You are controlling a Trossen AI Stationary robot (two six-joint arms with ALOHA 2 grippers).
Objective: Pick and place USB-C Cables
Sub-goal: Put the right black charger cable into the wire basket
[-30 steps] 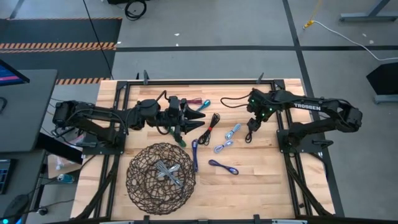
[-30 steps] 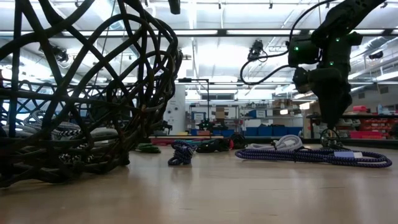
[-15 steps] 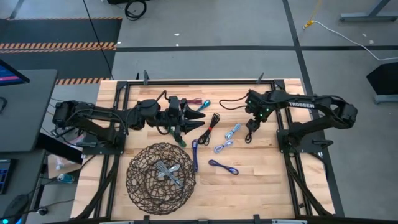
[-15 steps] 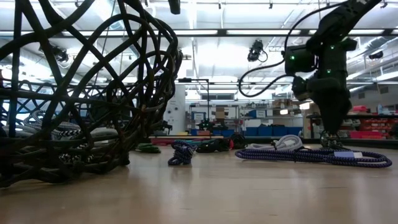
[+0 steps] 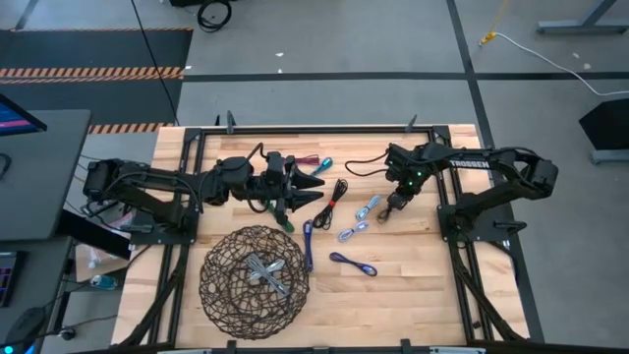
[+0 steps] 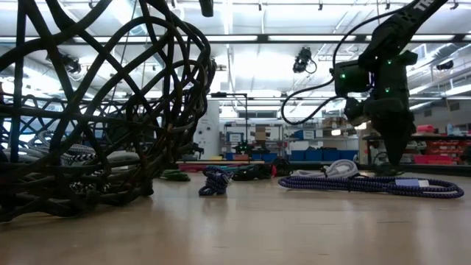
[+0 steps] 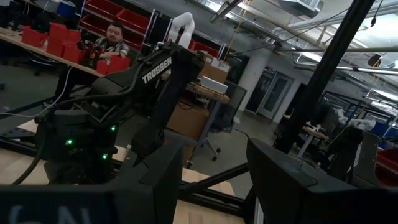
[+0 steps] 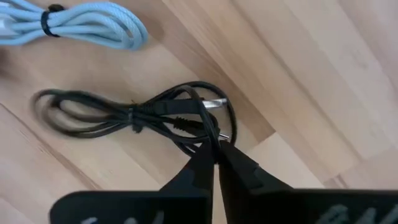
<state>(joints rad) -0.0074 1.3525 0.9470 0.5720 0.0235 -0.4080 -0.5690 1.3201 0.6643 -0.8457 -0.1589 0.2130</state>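
Note:
Several coiled USB-C cables lie flat on the wooden table: maroon and teal (image 5: 314, 162), black (image 5: 335, 192), light blue (image 5: 369, 206), grey (image 5: 352, 232) and two purple ones (image 5: 308, 242), (image 5: 352, 264). Another lies inside the round wire-mesh basket (image 5: 221, 295). My right gripper (image 8: 214, 149) stands at the table's right middle, shut on a small black cable (image 8: 124, 115). My left gripper (image 5: 313, 192) hovers open left of the cables, nothing between its fingers. My right gripper pinches the black cable's looped end (image 8: 210, 129), next to its metal plugs, between its two fingertips. The fingers come from above, pointing down. The rest of the bundle lies flat on the wood, tied at its middle.
The basket (image 6: 88, 110) fills the near left of the table. A long purple cable (image 6: 368, 184) lies between it and my right arm. A metal frame rims the table. Beyond the table is a workshop, and a person sits there (image 7: 115, 37).
My right gripper has come down and a little toward the table's left edge onto the small black cable, and its fingers have shut on the cable's end. The cable still lies on the table.

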